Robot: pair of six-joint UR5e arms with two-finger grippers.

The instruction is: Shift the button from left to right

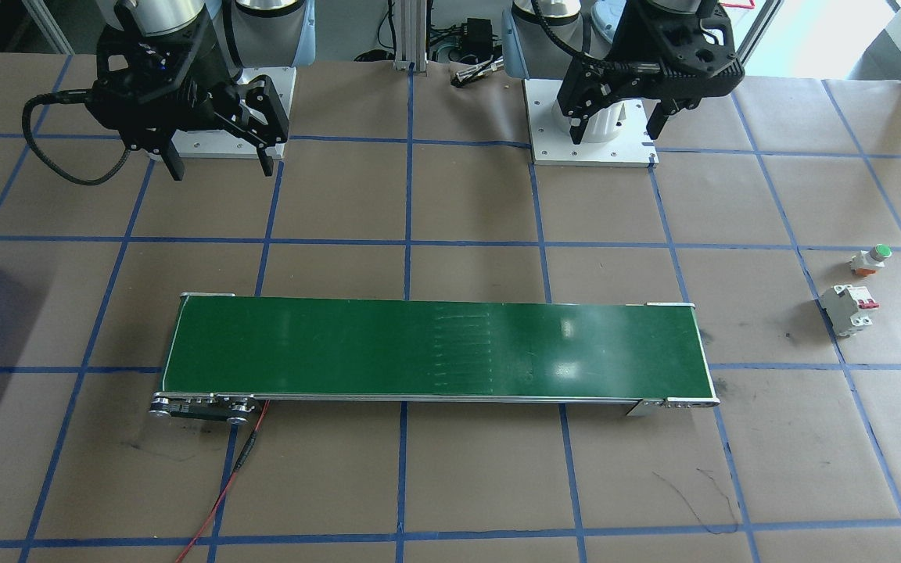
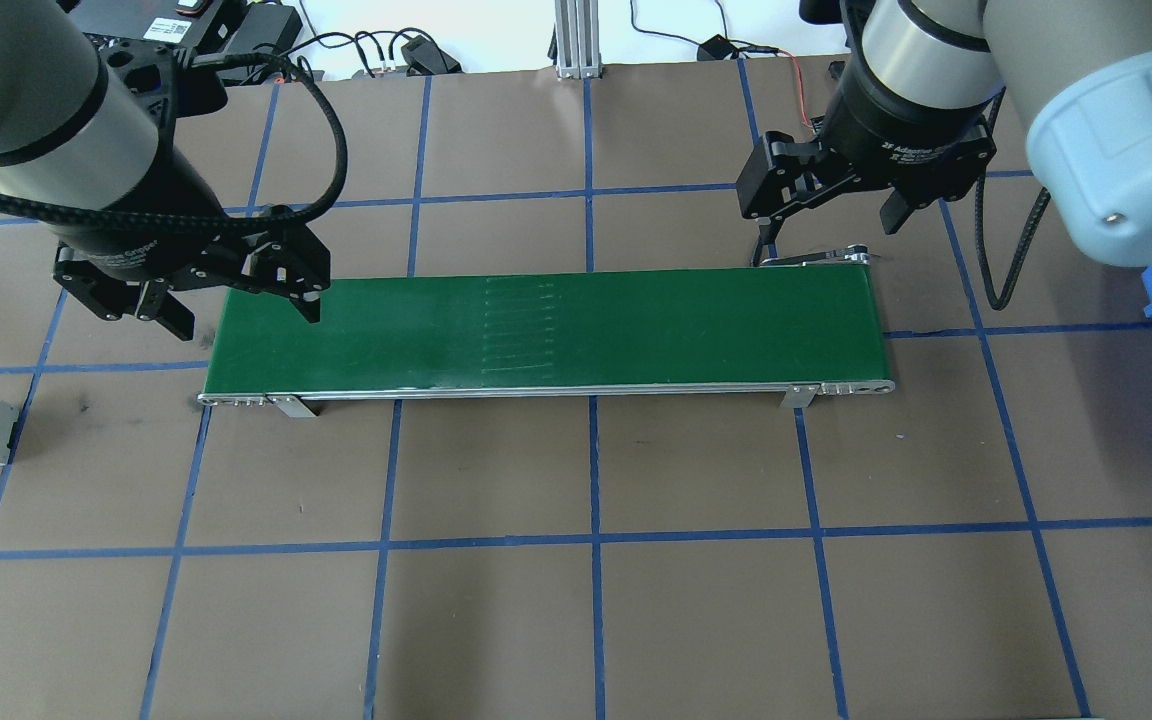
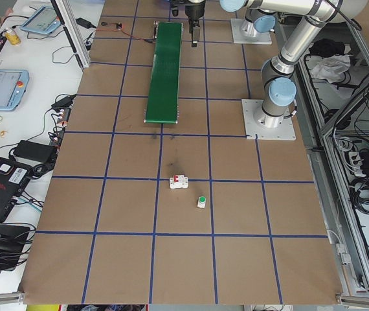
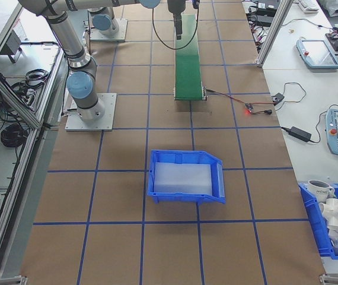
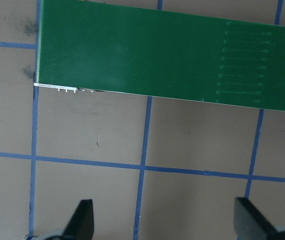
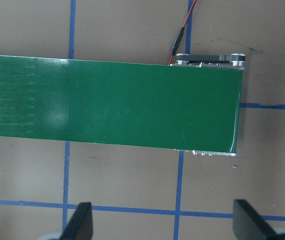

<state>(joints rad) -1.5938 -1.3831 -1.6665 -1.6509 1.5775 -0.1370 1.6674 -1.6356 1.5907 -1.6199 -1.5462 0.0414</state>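
Both grippers hang above the surface w/ nothing in them. Left gripper [image 2: 236, 312] has its fingers spread wide, up over the paper on the robot's side of the conveyor belt [image 1: 435, 352], toward the belt's left end; wrist view shows the two fingertips [image 5: 85, 215] far apart w/ bare brown paper between. Right gripper [image 2: 826, 218] is likewise wide open, hovering by the belt's right end, on the robot's side.

Button [image 1: 870, 259], green cap, white body, orange base, sits on the surface well off the belt's left end, standing upright. Circuit breaker [image 1: 849, 310] w/ red lever sits just beside it, not touching, on the side away from the robot. Neither is near a gripper.

Blue bin [image 4: 187, 177] sits well beyond the belt's right end. Red wire [image 1: 220, 493] runs from the belt's motor end across the paper.
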